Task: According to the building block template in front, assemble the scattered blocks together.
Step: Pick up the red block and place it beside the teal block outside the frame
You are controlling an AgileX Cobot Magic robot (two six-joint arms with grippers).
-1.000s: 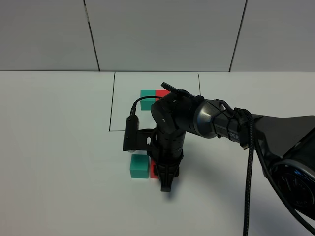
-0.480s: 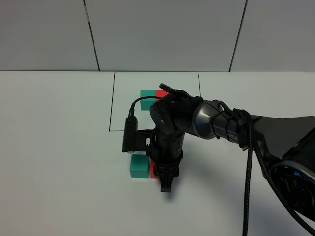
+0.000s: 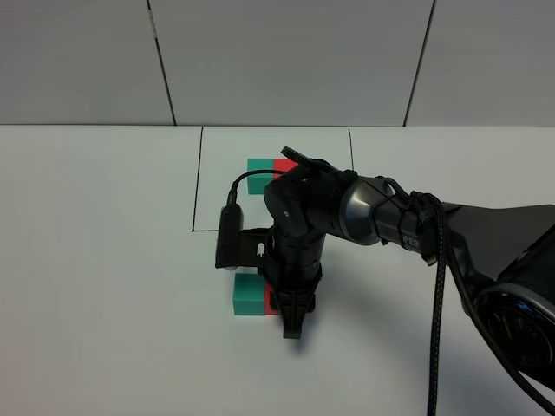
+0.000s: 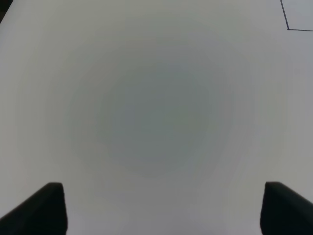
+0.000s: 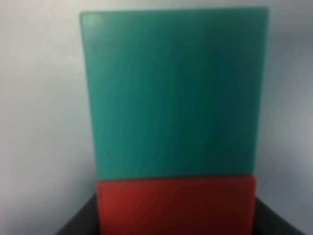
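The building block template, a teal cube (image 3: 259, 165) joined to a red cube (image 3: 284, 164), sits inside a thin black rectangle (image 3: 198, 182) at the back. In front of it, the scattered teal cube (image 3: 249, 295) and the scattered red cube (image 3: 271, 299) lie side by side and touching. My right gripper (image 3: 284, 312) points straight down, shut on the red cube. The right wrist view shows the teal cube (image 5: 173, 93) flush against the red cube (image 5: 176, 205), with dark fingers (image 5: 78, 225) on both sides of the red one. My left gripper (image 4: 156, 210) hangs open over bare table.
The right arm (image 3: 390, 217) reaches in from the right across the white table (image 3: 104, 260) and covers part of the framed area. A corner of the black drawn line (image 4: 293, 22) shows in the left wrist view. Grey wall panels stand behind the table.
The teal cube has shifted very slightly to the right, against the red cube. The right arm and gripper have barely moved.
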